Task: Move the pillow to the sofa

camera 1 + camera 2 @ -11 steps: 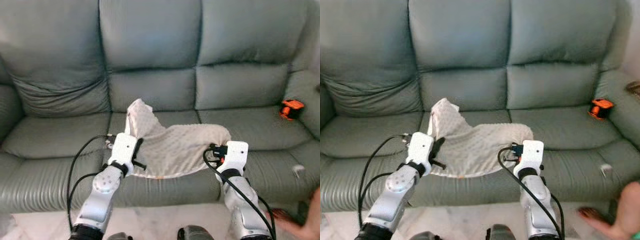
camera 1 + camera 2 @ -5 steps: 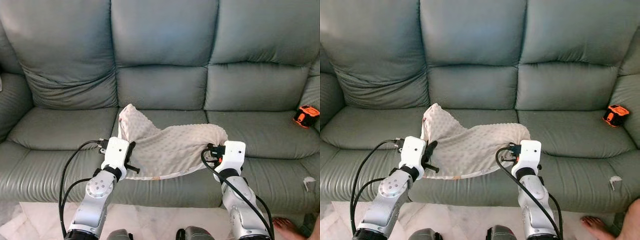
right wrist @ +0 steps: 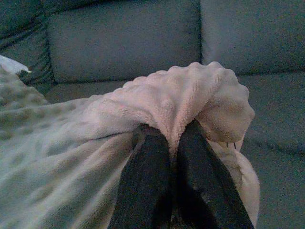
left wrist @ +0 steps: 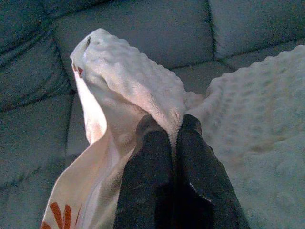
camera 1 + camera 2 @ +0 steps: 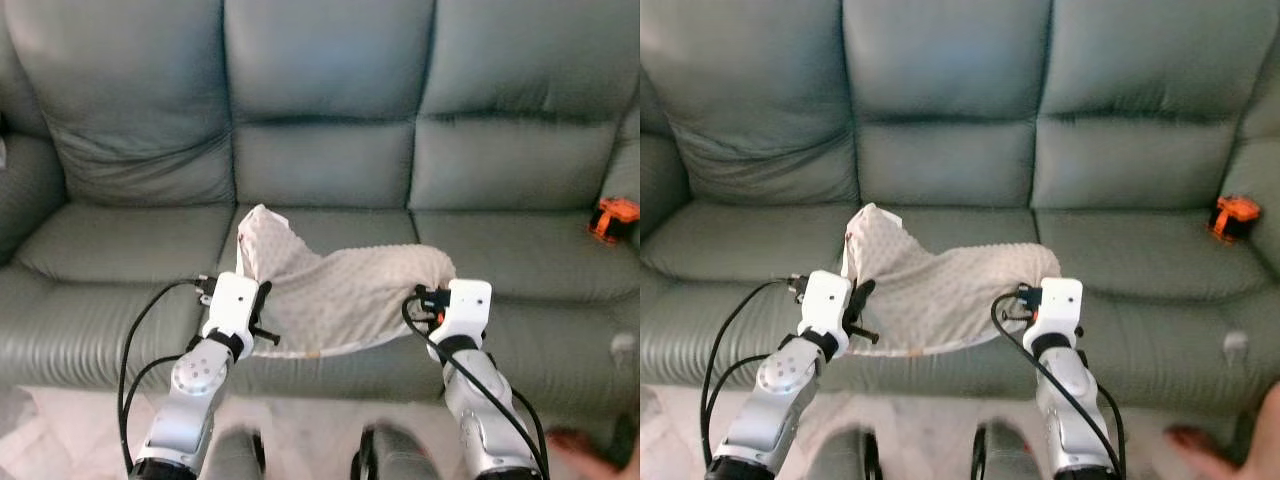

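The pillow [image 5: 345,295] is a cream, bumpy-textured cushion that hangs between my two arms, in front of the middle seat of the grey-green sofa [image 5: 320,150]. My left gripper [image 4: 172,125] is shut on its left corner, which sticks up as a peak [image 5: 262,222]. At the pillow's right end my right gripper [image 3: 172,133] pinches a fold of the fabric [image 3: 190,102]. Both wrists [image 5: 235,305] [image 5: 465,308] sit at the sofa's front edge. An orange print shows on the pillow's underside [image 4: 59,214].
A small orange and black object [image 5: 612,218] lies on the right seat cushion. A person's foot [image 5: 1190,440] is on the pale floor at the lower right. My own legs [image 5: 300,455] show blurred at the bottom. The left seat [image 5: 110,240] is bare.
The view has shifted slightly and blurred, so the camera moved. The pillow stays held by both grippers in the same pose. The person's foot remains at the lower right.
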